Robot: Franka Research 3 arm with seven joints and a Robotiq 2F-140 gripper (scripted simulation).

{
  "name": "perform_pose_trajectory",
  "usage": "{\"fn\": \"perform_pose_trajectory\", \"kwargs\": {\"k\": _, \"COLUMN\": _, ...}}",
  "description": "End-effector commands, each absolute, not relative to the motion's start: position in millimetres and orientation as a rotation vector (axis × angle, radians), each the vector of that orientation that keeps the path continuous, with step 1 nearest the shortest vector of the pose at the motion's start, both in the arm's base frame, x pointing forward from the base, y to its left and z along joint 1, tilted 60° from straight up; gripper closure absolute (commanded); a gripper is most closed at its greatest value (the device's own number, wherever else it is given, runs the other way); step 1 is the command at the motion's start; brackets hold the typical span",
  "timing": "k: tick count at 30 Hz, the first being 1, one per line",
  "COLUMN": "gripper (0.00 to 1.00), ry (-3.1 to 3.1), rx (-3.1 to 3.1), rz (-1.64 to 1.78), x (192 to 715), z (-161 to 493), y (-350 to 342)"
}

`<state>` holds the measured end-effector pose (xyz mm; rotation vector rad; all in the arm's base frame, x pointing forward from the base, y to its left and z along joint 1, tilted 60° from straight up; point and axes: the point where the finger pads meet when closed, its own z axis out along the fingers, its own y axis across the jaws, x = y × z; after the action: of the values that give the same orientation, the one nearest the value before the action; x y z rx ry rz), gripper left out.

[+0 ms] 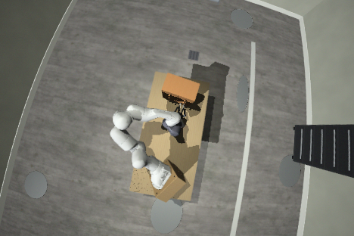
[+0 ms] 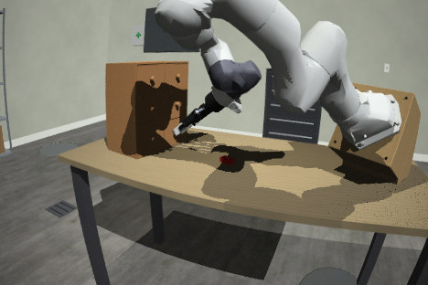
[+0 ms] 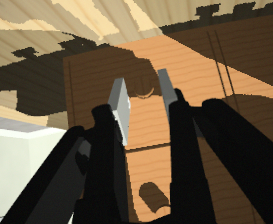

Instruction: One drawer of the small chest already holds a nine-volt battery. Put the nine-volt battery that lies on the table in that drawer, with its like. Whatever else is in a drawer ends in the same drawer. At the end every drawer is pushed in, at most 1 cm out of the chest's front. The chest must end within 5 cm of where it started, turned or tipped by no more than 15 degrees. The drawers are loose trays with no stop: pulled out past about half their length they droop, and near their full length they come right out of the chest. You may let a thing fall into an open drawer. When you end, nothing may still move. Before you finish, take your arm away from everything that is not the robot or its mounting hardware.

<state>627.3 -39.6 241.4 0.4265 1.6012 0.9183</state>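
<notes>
The orange-brown chest (image 1: 181, 86) (image 2: 121, 110) (image 3: 187, 65) stands upright at the table's far end. Its drawers show in two columns with round knobs, and none stands visibly out. My gripper (image 1: 182, 104) (image 2: 177, 131) (image 3: 143, 87) is partly open, tilted down at the chest's front. In the wrist view a low drawer's knob (image 3: 145, 92) shows in the gap between the fingertips; no grip on it shows. Another knob (image 3: 161, 209) shows on the neighbouring drawer. A small red block (image 2: 227, 160), apparently the loose battery, lies on the table in the arm's shadow. The drawers' contents are hidden.
The wooden table (image 1: 193, 147) (image 2: 183, 196) carries the chest and the arm's base. A slanted wooden box (image 1: 175, 187) (image 2: 409, 142) stands by the base. Table edges run close beside the chest. The arm arches above the table, and its shadows darken the chest's front.
</notes>
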Motion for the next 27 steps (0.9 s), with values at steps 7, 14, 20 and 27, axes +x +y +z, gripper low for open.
{"fn": "perform_pose_trajectory", "kwargs": {"k": 7, "gripper": 0.8, "ry": 1.604, "rx": 0.438, "rz": 0.924, "x": 627.8, "z": 239.9, "y": -39.1}}
{"fn": "perform_pose_trajectory", "kwargs": {"k": 14, "gripper": 0.8, "ry": 1.604, "rx": 0.438, "rz": 0.924, "x": 627.8, "z": 239.9, "y": -39.1}}
{"fn": "perform_pose_trajectory", "kwargs": {"k": 20, "gripper": 0.92, "ry": 1.604, "rx": 0.438, "rz": 0.924, "x": 627.8, "z": 239.9, "y": -39.1}}
{"fn": "perform_pose_trajectory", "kwargs": {"k": 27, "gripper": 0.92, "ry": 1.604, "rx": 0.438, "rz": 0.924, "x": 627.8, "z": 239.9, "y": -39.1}}
